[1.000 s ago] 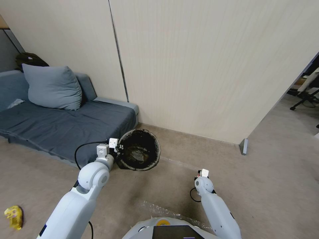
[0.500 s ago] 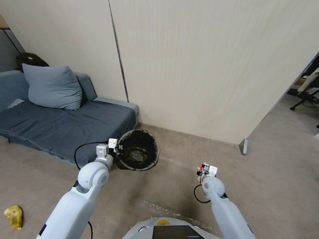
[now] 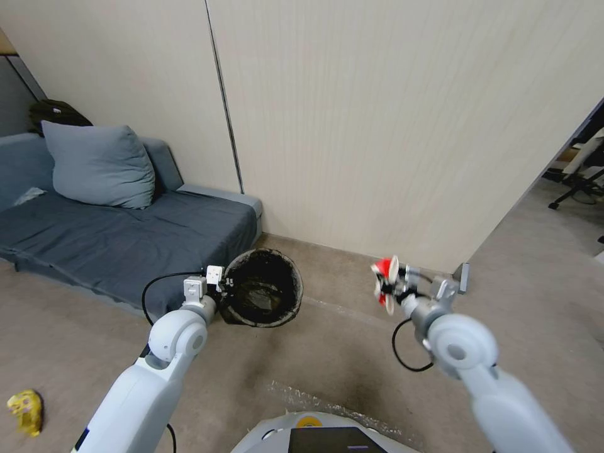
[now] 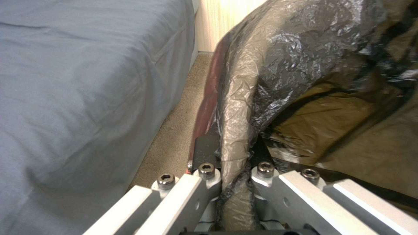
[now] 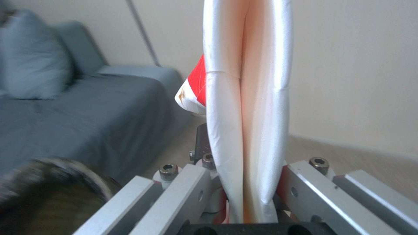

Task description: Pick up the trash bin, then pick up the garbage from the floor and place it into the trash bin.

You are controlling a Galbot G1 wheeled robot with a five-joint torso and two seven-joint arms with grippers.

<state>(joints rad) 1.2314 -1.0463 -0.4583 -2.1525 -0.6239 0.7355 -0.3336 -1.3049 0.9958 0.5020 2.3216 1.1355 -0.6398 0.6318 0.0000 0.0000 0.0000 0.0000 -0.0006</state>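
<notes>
At about eight o'clock in the head view, one crumpled yellow wrapper lies on the short-pile beige carpet, well apart from both arms. Above it, toward ten o'clock, a grey fabric sofa carries one soft blue-grey pillow. Near the centre, the left gripper is clamped on the left rim of the single trash bin, a round bin whose crinkled, glossy black liner folds over its edge; the left wrist view shows the film pinched tight between the two metal fingers, with the bin just beside the sofa's corner and its mouth tilted toward the head camera. At about three o'clock from the bin, and apart from it, the right gripper is raised above the carpet and squeezes one flattened red-and-white paper carton; in the right wrist view the carton's smooth white folded panels stand straight out from between the fingers, with a red patch on one side. Pale wood-grain wall panels stand behind.
</notes>
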